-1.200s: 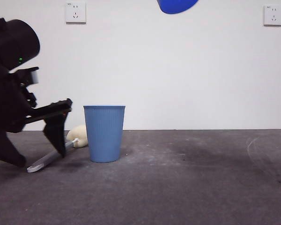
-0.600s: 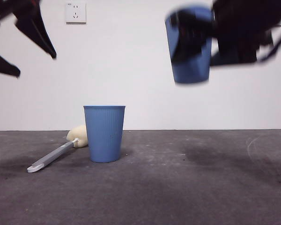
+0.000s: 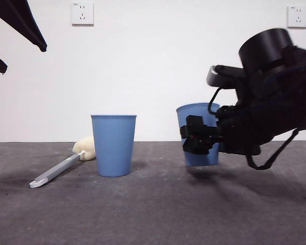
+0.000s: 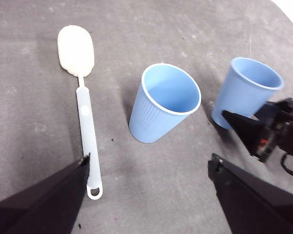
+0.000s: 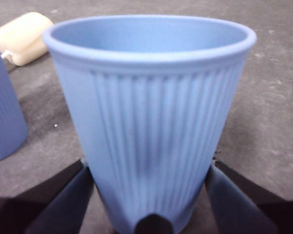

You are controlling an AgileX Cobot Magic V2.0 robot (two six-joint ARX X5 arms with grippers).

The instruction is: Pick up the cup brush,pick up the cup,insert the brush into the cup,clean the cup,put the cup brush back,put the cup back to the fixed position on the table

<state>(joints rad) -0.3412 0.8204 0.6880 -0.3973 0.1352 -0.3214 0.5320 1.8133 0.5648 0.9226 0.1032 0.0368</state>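
The cup (image 3: 198,133), blue and ribbed, is low at the right with my right gripper (image 3: 196,137) shut on it. Its base is at or just above the table (image 3: 158,209), slightly tilted. In the right wrist view the cup (image 5: 151,112) fills the frame between my right gripper's (image 5: 149,187) jaws. The cup brush (image 3: 58,170) lies flat on the table at the left, its sponge head (image 3: 85,148) behind the other cup. My left gripper (image 3: 18,43) hangs open and empty high at the top left. Its wrist view looks down on the brush (image 4: 84,114) and the held cup (image 4: 246,90).
A second, identical blue cup (image 3: 113,145) stands upright left of centre, beside the brush; it also shows as cup (image 4: 163,105) and cup (image 5: 2,112). A white wall with sockets (image 3: 82,14) closes off the back.
My left gripper rose from beside the brush handle to the top left. My right gripper brought the cup down from high up to table level.
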